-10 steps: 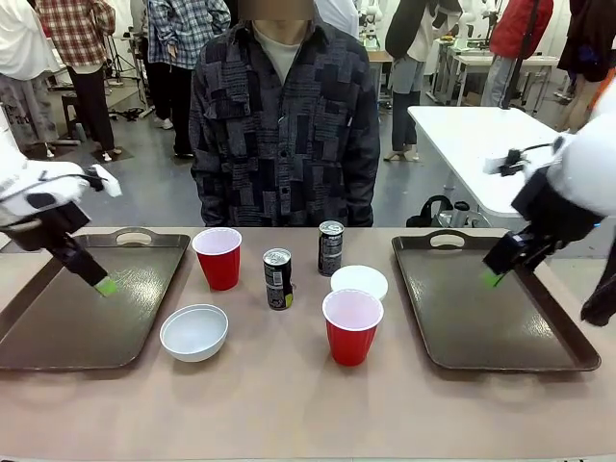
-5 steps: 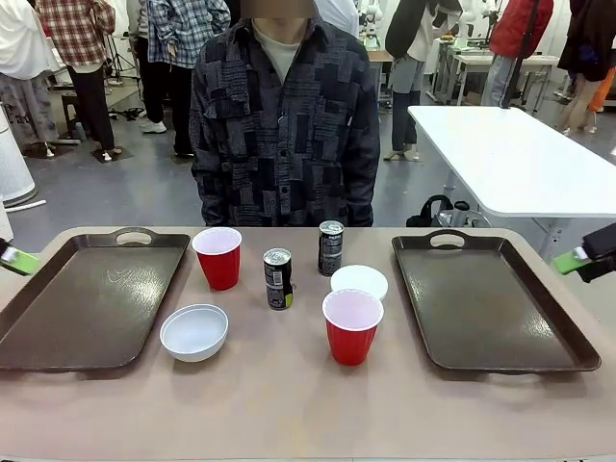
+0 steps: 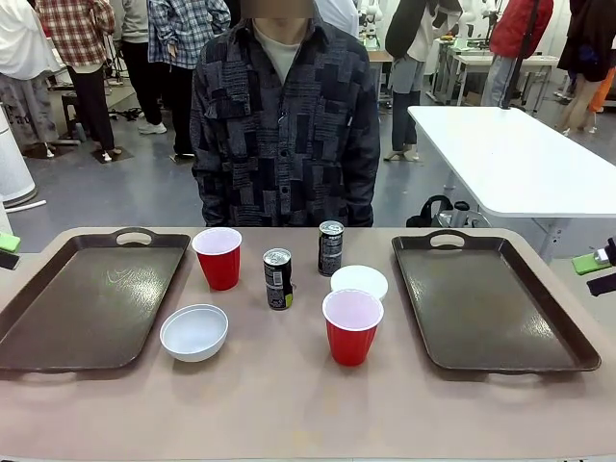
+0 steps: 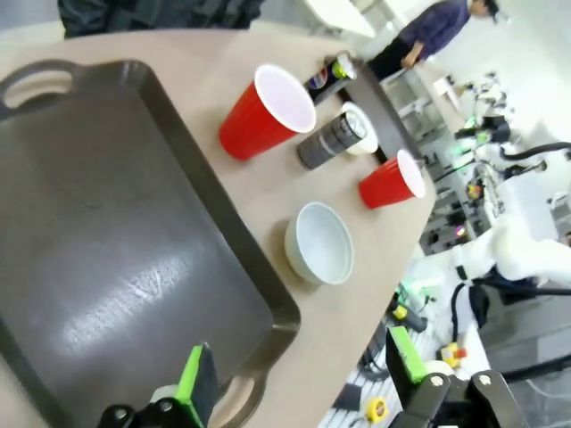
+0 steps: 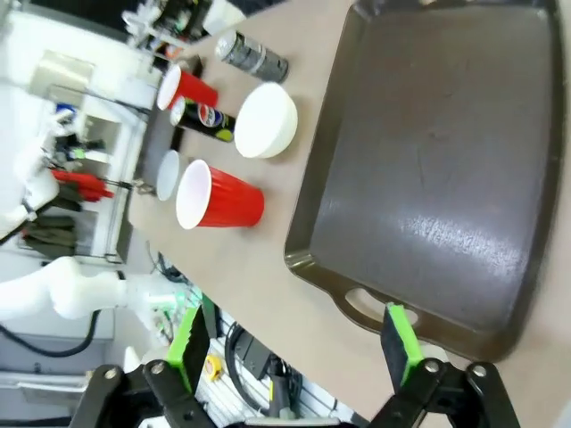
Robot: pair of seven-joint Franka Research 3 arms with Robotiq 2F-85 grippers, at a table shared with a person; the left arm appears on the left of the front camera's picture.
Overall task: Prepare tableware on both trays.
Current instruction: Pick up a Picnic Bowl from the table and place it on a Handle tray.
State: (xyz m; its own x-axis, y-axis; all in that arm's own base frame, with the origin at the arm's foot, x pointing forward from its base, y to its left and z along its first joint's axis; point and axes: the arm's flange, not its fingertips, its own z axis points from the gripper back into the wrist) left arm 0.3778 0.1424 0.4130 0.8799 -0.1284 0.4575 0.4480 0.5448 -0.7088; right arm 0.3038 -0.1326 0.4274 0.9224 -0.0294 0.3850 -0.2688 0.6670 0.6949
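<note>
Tableware stands on the table (image 3: pixel 289 404) between the trays; both grippers are spread.
At mid-frame in the front view, far cup (image 3: pixel 218 257), near cup (image 3: pixel 352 326), far can (image 3: pixel 330 247), near can (image 3: pixel 277 279), far bowl (image 3: pixel 359 281) and near bowl (image 3: pixel 194 332) sit between left tray (image 3: pixel 87 308) and right tray (image 3: pixel 491 308). Left gripper (image 4: pixel 301 370) and right gripper (image 5: pixel 294 343) show at the bottom of their wrist views, fingers wide apart, holding nothing.

The trays (image 3: pixel 77 318) are dark brown, the cups (image 3: pixel 219 268) red with white insides, the bowls (image 3: pixel 193 332) white, the cans (image 3: pixel 277 284) black.
</note>
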